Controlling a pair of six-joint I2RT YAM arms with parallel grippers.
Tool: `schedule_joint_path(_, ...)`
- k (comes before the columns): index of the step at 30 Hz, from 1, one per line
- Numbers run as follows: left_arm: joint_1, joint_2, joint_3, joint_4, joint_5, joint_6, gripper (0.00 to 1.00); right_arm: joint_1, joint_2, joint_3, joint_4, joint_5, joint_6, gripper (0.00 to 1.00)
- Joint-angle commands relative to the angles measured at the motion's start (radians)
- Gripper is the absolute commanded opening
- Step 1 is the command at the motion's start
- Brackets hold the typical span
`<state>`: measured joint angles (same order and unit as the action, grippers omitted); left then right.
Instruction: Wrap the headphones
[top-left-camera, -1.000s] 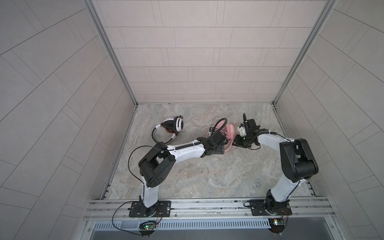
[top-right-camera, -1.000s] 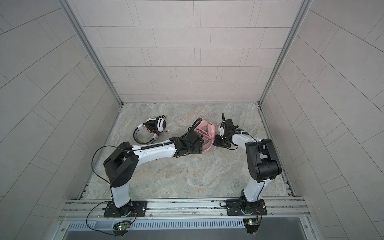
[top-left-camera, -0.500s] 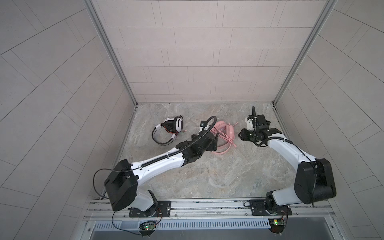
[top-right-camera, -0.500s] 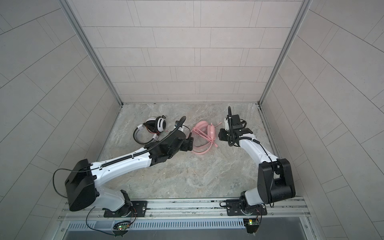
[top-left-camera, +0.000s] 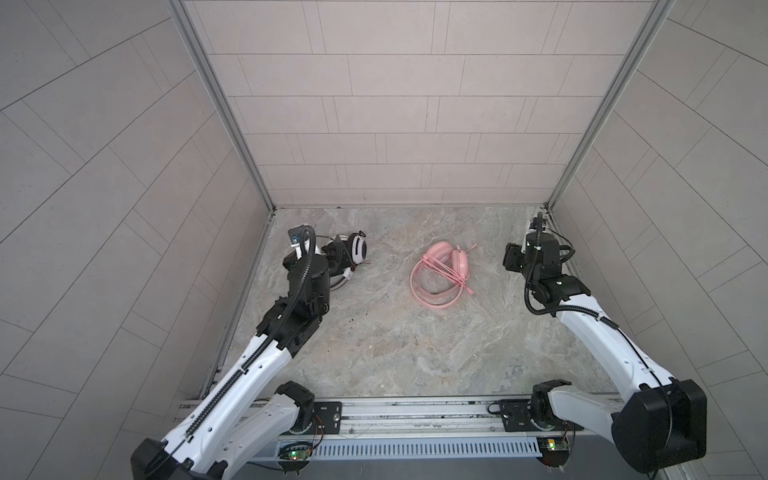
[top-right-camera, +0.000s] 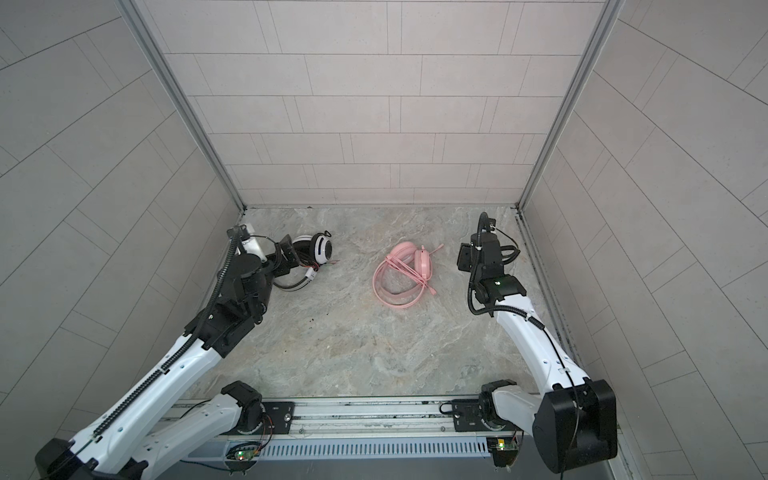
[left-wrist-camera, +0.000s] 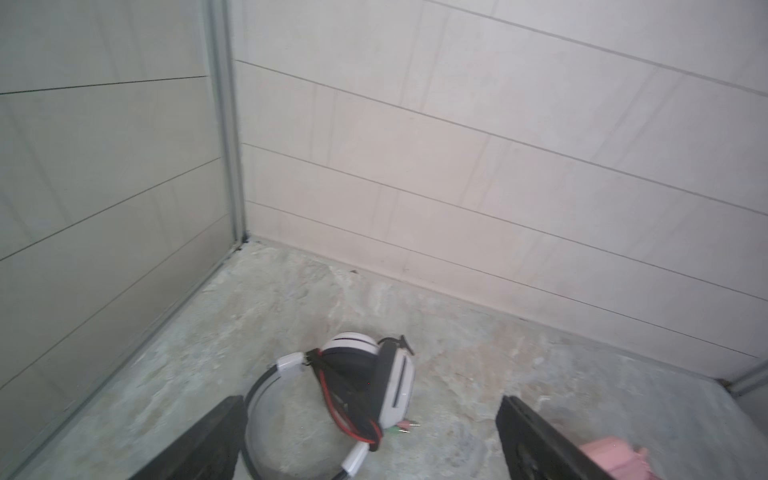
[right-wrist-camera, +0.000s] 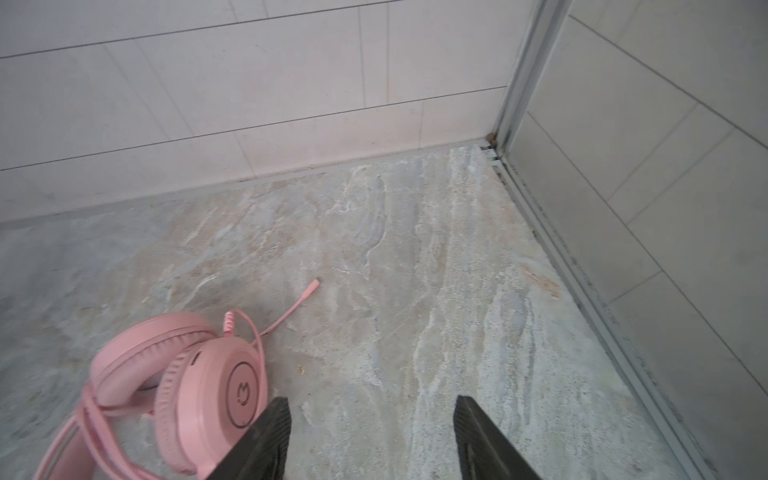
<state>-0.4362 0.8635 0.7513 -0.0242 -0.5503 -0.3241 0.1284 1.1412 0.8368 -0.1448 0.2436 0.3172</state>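
I count 1 white headset (top-left-camera: 357, 248), 1 pink headset (top-left-camera: 459, 266), 2 total | marbled desk (top-left-camera: 395, 340), tiled walls (top-left-camera: 399, 104) | left gripper (left-wrist-camera: 370, 399), right gripper (right-wrist-camera: 372, 400) spread, empty

white headset (left-wrist-camera: 401, 382) ahead of spread left gripper (left-wrist-camera: 370, 399)

left fingers (left-wrist-camera: 203, 440) spread wide, empty | right fingers (right-wrist-camera: 266, 440) parted, empty

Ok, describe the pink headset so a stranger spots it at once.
On the marbled tabletop, look near the back wall, right of centre in a top view. The pink headphones lie there, cord looped across the band. The other headset is white and black.
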Motion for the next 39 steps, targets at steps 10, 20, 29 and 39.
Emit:
schedule_joint_path(10,0.136,-0.020,-0.453,0.481,-0.147,0.095,1.00,-0.084,0.062,-0.259,0.476,0.164,-0.190,0.67)
schedule_joint_path(20,0.204,0.113,-0.642,0.819,-0.133,0.191,1.00,-0.128,0.196,-0.482,0.935,-0.016,-0.223,0.99)
schedule_joint_path(29,0.284,0.577,-0.628,1.340,0.027,0.308,1.00,-0.127,0.388,-0.534,1.186,-0.051,-0.236,0.99)
schedule_joint_path(39,0.323,0.745,-0.468,1.191,0.178,0.333,1.00,-0.116,0.437,-0.500,1.164,-0.089,-0.256,0.99)
